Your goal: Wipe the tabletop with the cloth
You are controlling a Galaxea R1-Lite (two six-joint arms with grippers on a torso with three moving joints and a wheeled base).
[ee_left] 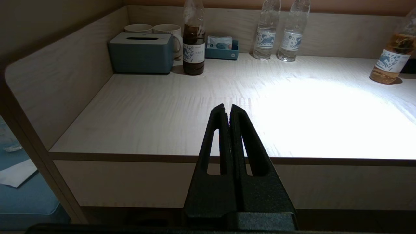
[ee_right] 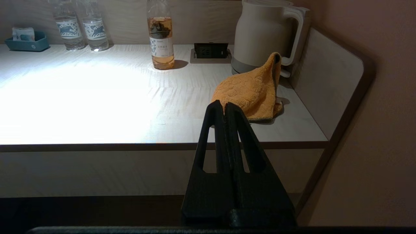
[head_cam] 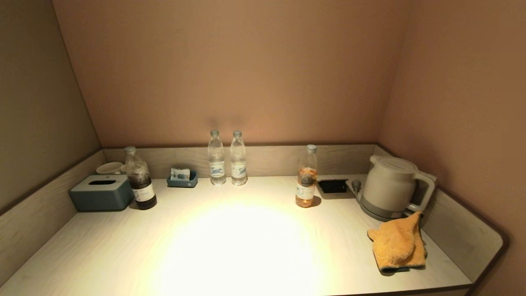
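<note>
The orange cloth (head_cam: 397, 242) lies crumpled at the right end of the pale wood-grain tabletop (head_cam: 230, 246), one corner propped up against the kettle. It also shows in the right wrist view (ee_right: 253, 92). My right gripper (ee_right: 225, 107) is shut and empty, held off the table's front edge, short of the cloth. My left gripper (ee_left: 228, 110) is shut and empty, held off the front edge toward the table's left half. Neither gripper shows in the head view.
A beige kettle (head_cam: 388, 187) stands at the back right by a black socket panel (head_cam: 332, 186). An amber bottle (head_cam: 306, 176), two water bottles (head_cam: 226, 158), a dark bottle (head_cam: 139, 179), a blue-grey tissue box (head_cam: 100, 192), a small tray (head_cam: 182, 177) and cups (ee_left: 152, 29) line the back. A low rim (head_cam: 460, 230) borders the sides.
</note>
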